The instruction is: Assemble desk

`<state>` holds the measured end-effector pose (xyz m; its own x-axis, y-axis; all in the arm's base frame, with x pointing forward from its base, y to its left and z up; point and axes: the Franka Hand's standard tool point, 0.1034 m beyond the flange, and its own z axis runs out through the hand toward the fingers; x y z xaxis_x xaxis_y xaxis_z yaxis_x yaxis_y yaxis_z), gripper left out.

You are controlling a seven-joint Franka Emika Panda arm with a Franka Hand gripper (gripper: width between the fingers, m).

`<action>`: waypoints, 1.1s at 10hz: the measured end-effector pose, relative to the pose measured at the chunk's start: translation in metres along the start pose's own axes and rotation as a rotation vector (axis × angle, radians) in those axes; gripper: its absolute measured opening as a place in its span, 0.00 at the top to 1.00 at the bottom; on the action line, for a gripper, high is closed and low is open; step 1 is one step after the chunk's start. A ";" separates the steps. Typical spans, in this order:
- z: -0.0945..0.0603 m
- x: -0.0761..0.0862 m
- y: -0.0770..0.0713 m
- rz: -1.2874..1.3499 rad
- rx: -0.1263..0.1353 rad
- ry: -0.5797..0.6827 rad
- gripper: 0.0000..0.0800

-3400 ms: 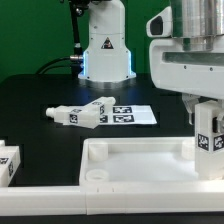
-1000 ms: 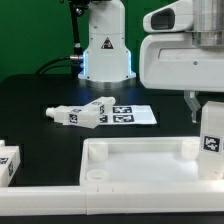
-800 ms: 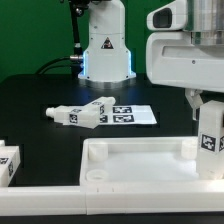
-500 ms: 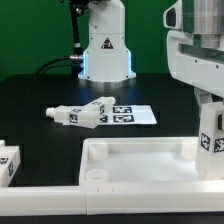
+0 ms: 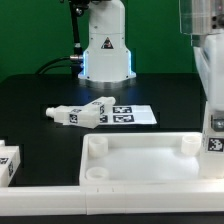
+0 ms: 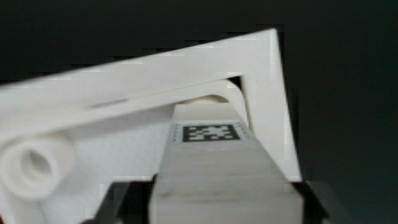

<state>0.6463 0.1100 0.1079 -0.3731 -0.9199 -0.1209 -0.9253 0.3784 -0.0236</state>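
Note:
The white desk tabletop lies rim-up at the front, with round sockets at its corners. My gripper is at the exterior view's right edge, shut on a white tagged leg and holding it upright over the tabletop's right end. In the wrist view the leg runs between my dark fingers towards a corner of the tabletop, beside a socket. The leg's lower end is hidden. Two loose legs lie behind the tabletop. Another leg is at the left edge.
The marker board lies beside the two loose legs. The robot base stands at the back. A long white border rail runs along the front edge.
My gripper has barely moved with the leg, only a little higher. The wrist has turned. The loose legs have not moved, but the tabletop has shifted a little.

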 end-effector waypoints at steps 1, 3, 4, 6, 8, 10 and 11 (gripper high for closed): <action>0.000 0.000 0.000 -0.004 0.003 -0.003 0.64; 0.001 0.000 0.000 -0.097 0.001 -0.002 0.52; 0.000 0.000 0.000 -0.210 0.004 -0.001 0.35; -0.002 -0.006 0.002 -0.437 0.001 -0.006 0.22; -0.004 -0.010 0.004 -0.434 -0.015 -0.009 0.20; -0.006 -0.011 0.003 -0.436 -0.012 -0.011 0.19; -0.019 -0.015 0.005 -0.466 0.000 -0.022 0.19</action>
<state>0.6458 0.1234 0.1284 0.0838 -0.9895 -0.1180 -0.9940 -0.0746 -0.0804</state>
